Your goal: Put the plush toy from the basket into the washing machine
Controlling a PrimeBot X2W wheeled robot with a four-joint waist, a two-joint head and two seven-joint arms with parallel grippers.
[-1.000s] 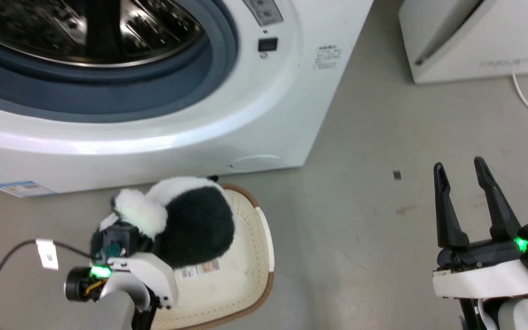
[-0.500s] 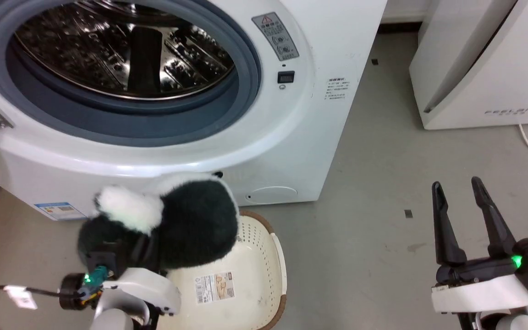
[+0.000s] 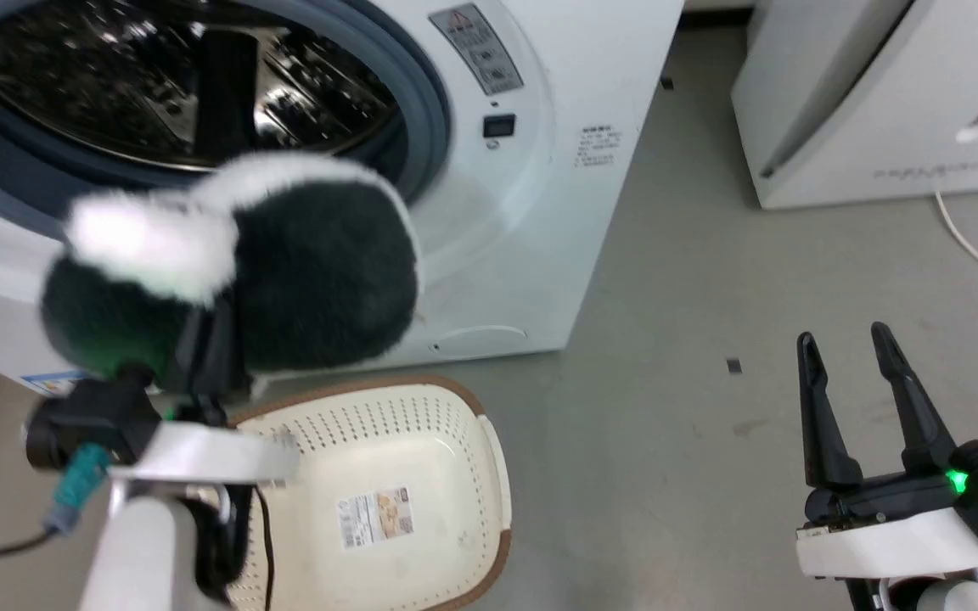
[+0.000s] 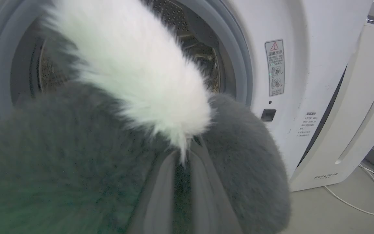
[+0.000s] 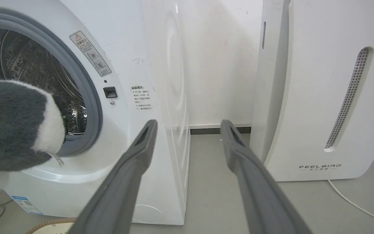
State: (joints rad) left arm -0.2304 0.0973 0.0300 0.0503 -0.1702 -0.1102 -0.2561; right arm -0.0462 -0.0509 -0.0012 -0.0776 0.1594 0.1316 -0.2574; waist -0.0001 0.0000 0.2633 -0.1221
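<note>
L jaws gripping plush toy (image 3: pixel 319 271) before washing machine (image 3: pixel 531 221), R jaws apart

"FEELBIRD" reads on the lower front of the white appliance (image 5: pixel 304 81). Washing machine (image 5: pixel 141 65) front: warning label (image 4: pixel 274 67) with red triangle sign, fine print illegible. Basket (image 3: pixel 421 409) bottom: paper label (image 3: pixel 374 516), unreadable.

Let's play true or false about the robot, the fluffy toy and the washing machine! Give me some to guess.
1. The plush toy lies in the basket. False: the left gripper holds it up before the washing machine's porthole.
2. The right gripper is open and empty. True.
3. A second toy sits in the basket. False: its bottom shows a paper label.
4. The steel drum shows through the porthole. True.
</note>
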